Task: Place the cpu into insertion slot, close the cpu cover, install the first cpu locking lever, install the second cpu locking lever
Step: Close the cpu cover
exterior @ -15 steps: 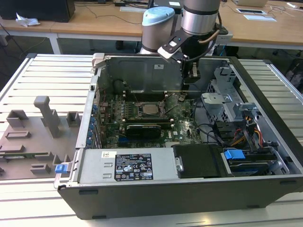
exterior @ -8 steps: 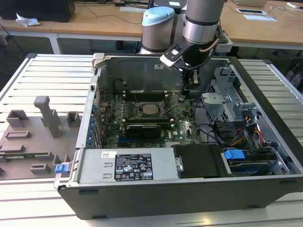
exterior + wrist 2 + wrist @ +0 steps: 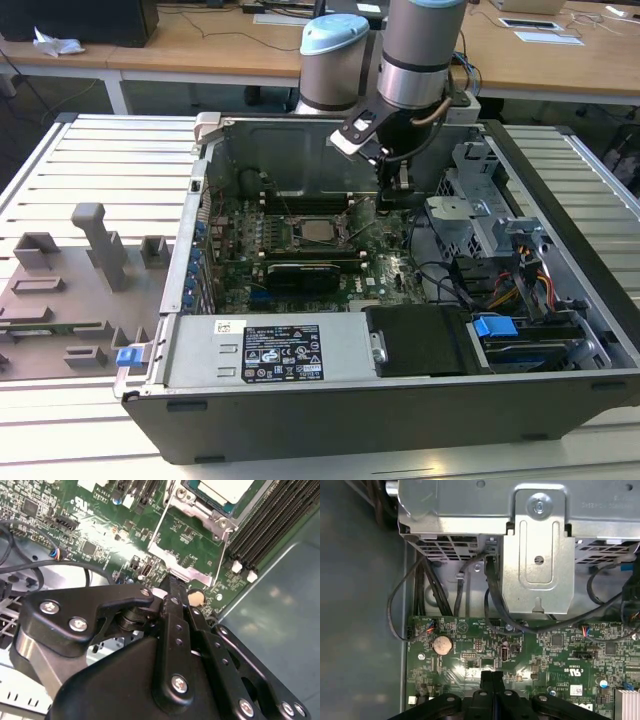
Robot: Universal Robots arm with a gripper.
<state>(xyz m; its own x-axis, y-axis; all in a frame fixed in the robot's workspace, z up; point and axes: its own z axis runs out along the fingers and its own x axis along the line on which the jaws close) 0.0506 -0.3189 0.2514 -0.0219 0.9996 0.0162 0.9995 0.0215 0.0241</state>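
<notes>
Now, your pincer [image 3: 492,675]: closed tight, low over motherboard [image 3: 555,655].
Your cpu [image 3: 320,232]: exterior view's centre, seated in insertion slot [image 3: 297,236].

Computer case [image 3: 400,410] on slatted table [image 3: 110,150]

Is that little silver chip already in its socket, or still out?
In. The chip lies flat inside the metal rim of the square socket, as the exterior view shows.
</notes>
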